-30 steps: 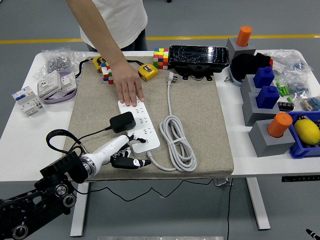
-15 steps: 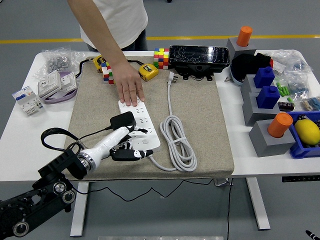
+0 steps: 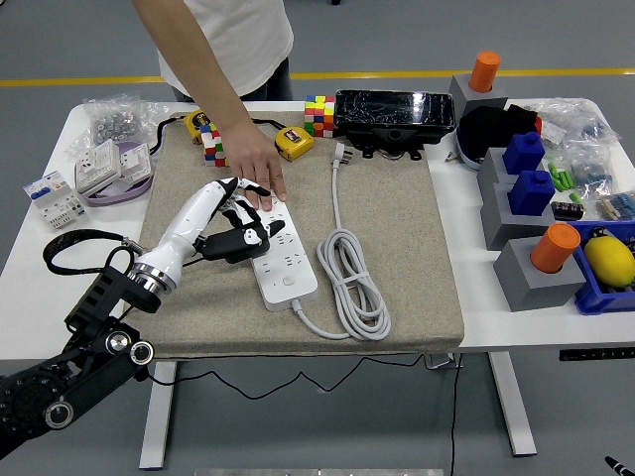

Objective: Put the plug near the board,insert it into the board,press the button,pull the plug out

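Note:
A white power strip [image 3: 283, 260] lies on the beige mat [image 3: 397, 248], with a black plug [image 3: 238, 246] seated in its middle sockets. My left hand [image 3: 248, 220] is over the plug, its fingers spread across the plug's top and far side without closing on it. The strip's button [image 3: 289, 281] sits uncovered near its near end. A person's hand [image 3: 260, 177] presses flat on the strip's far end. The strip's white cable [image 3: 352, 278] lies coiled to its right. My right arm is out of view.
Colour cubes [image 3: 319, 112], a yellow tape measure [image 3: 294, 143] and a black device [image 3: 395, 115] line the mat's far edge. Grey and blue blocks [image 3: 526, 198] with orange cylinders [image 3: 554, 246] stand at the right. Switch parts [image 3: 99, 164] lie at the left.
My left hand has lifted off the near end of the strip by the button and moved away from me, onto the black plug. The person's hand has stayed on the strip.

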